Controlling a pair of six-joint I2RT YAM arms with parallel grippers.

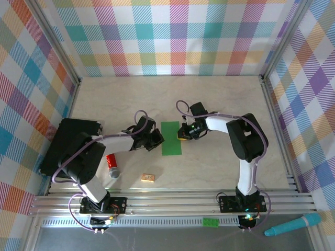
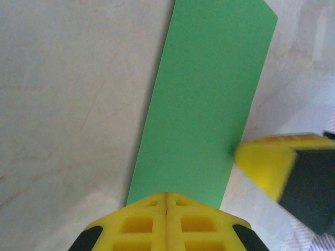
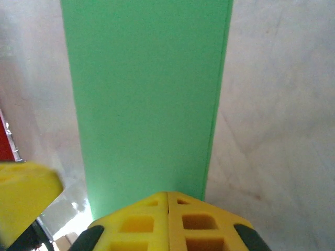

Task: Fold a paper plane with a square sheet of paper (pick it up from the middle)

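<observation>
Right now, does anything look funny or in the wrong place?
A little. A teal pen and a small green brick lie beyond the table, at its near edge, away from the work. The green paper lies flat and neat between the left gripper and right gripper, both shut, with no tears showing.

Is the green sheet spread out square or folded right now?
Folded: the square sheet of paper lies flat as a narrow rectangle, with a doubled edge along one long side.
</observation>
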